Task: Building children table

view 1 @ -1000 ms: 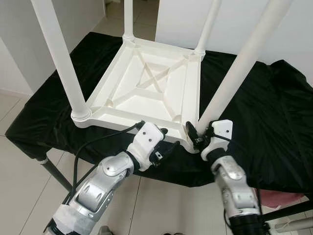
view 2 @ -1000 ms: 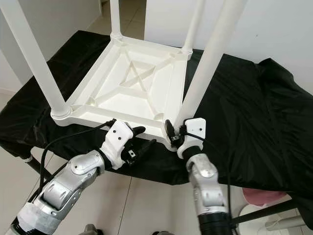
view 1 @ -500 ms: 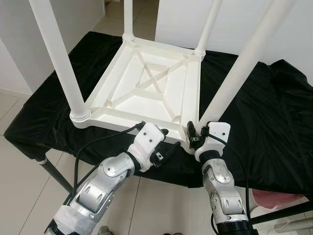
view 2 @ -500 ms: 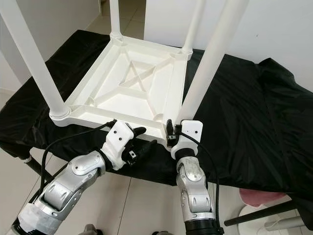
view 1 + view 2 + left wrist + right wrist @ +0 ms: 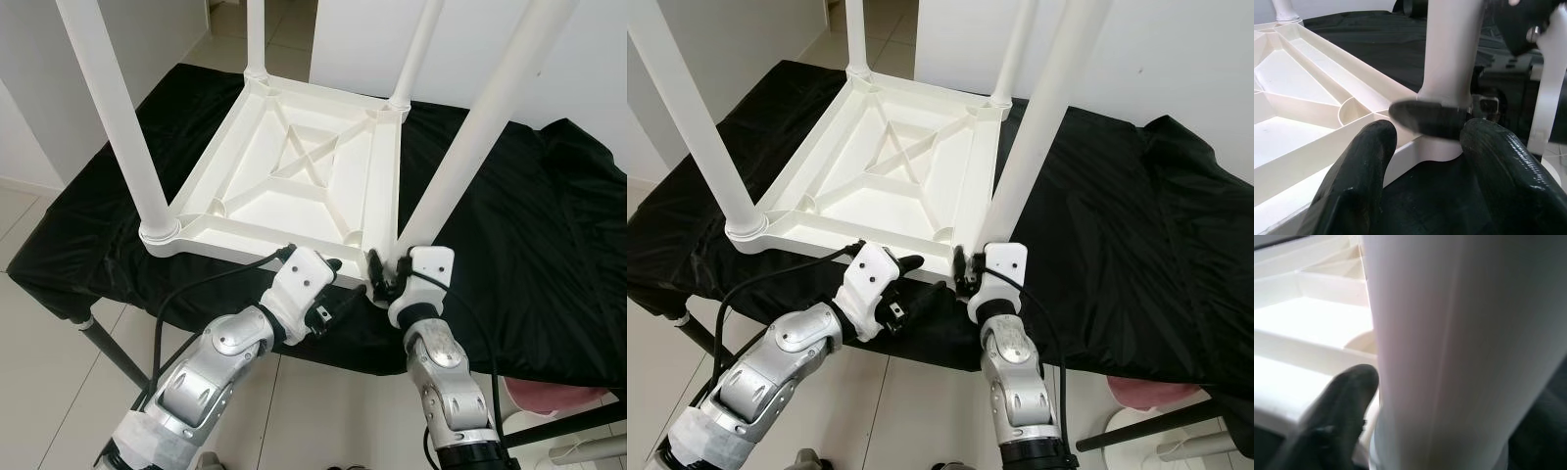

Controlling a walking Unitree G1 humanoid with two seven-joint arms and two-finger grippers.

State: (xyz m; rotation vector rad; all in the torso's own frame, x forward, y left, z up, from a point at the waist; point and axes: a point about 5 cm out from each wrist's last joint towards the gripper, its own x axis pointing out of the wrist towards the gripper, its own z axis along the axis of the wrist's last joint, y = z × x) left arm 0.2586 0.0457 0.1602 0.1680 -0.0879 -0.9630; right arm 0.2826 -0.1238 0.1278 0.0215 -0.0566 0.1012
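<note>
Children's table [image 5: 304,176] laid inverted on black-draped bench [image 5: 519,245], four legs pointing up. Near-right leg [image 5: 470,147] clasped at base by right end effector [image 5: 384,276], for seating. Left end effector [image 5: 338,289] held wide beside.

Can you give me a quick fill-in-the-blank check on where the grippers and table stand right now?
1. The white plastic children's table lies ____ on the black cloth.
2. It has ____ legs pointing up.
3. The right gripper is at the base of the near-right white leg, which it ____.
4. The left gripper is ____.

Answers: upside down; four; grips; open
</note>
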